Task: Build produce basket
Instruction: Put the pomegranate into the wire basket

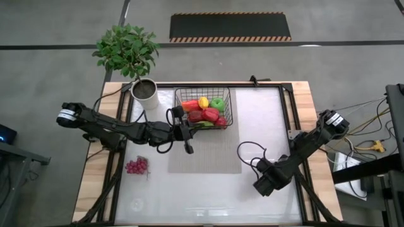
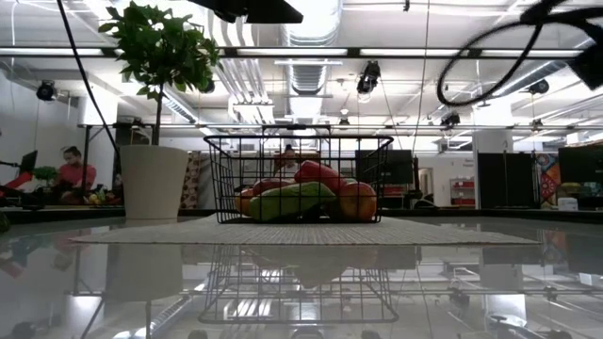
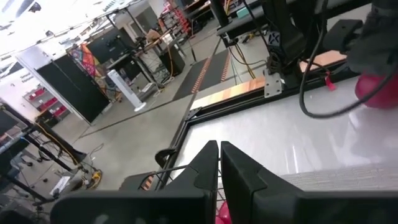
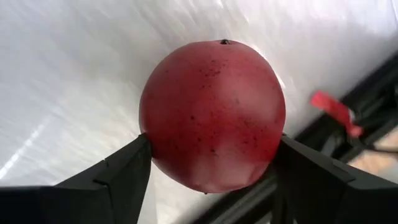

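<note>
The black wire basket (image 1: pixel 178 101) (image 2: pixel 300 155) stands on a grey mat at the table's far middle. It holds red, yellow and green produce (image 1: pixel 205 110) (image 2: pixel 301 200). A bunch of purple grapes (image 1: pixel 136 166) lies on the table's left side. My left gripper (image 1: pixel 188 146) (image 3: pixel 219 152) hovers by the basket's near left corner, shut on nothing. My right gripper (image 1: pixel 264 185) (image 4: pixel 212 146) is near the table's near right part, shut on a red apple (image 4: pixel 211 112) (image 3: pixel 379 93). From above, the gripper hides the apple. My right gripper pinches the red apple between its two fingers, one fingertip (image 4: pixel 134 162) on each side at the widest girth (image 4: pixel 158 146). The stem end (image 4: pixel 224 42) points away from the wrist. Whether the apple still rests on the table, I cannot tell.
A white pot with a leafy plant (image 1: pixel 145 93) (image 2: pixel 151 181) stands left of the basket at the far edge. The grey mat (image 1: pixel 205 154) reaches from under the basket toward the near edge. A looped cable (image 1: pixel 249 154) hangs by the right arm. A person (image 2: pixel 71 174) sits in the room behind.
</note>
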